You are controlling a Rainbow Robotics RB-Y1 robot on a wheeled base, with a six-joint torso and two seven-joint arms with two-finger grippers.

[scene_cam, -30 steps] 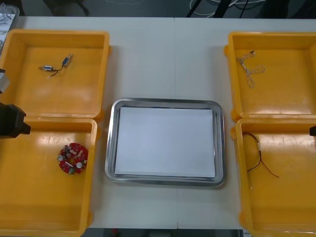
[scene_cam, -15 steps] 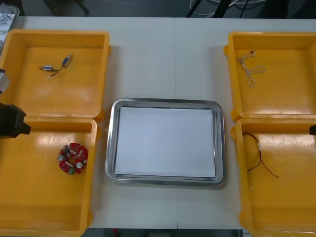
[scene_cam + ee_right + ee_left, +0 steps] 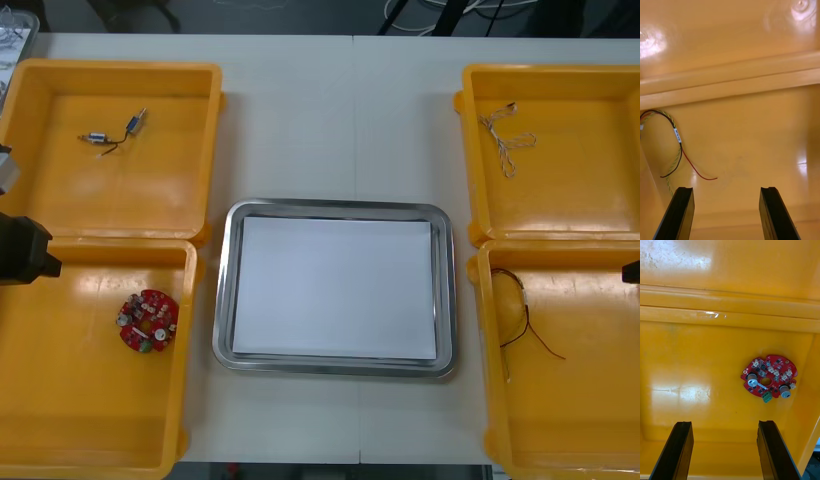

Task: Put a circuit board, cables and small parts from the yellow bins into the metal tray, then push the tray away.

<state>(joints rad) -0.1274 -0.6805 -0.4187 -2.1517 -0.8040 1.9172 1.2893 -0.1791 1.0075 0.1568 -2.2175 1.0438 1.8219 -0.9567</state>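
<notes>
- Two end effectors hang over the near bins, each with its fingers spread wide and nothing between them: the left end effector (image 3: 725,423) is above the near left bin (image 3: 80,400), and the right end effector (image 3: 727,189) is above the near right bin (image 3: 580,420)
- One round red circuit board (image 3: 769,377) lies flat on the near left bin's floor, beyond the left fingertips and off-centre, roughly in line with the finger on the tray side; in the front view it sits between the left arm and the tray
- Being round, the board has no long axis to line up with, so the coming move probably turns on a sideways shift toward the tray before coming down; the left arm is plainly the nearer one
- Nothing else lies in that bin, though the board is close to the wall on the tray side, which may crowd one finger
- A red and yellow cable (image 3: 677,150) curls on the near right bin's floor, beyond and outside one right finger, with its loop running near to far
- Between the bins, the metal tray (image 3: 335,207) rests on the surface (image 3: 340,110), white inside and holding nothing
- Farther off, small metal parts (image 3: 110,135) lie in the far left bin (image 3: 150,200) and a pale twisted cable (image 3: 505,140) in the far right bin (image 3: 570,200), both well apart from either arm
</notes>
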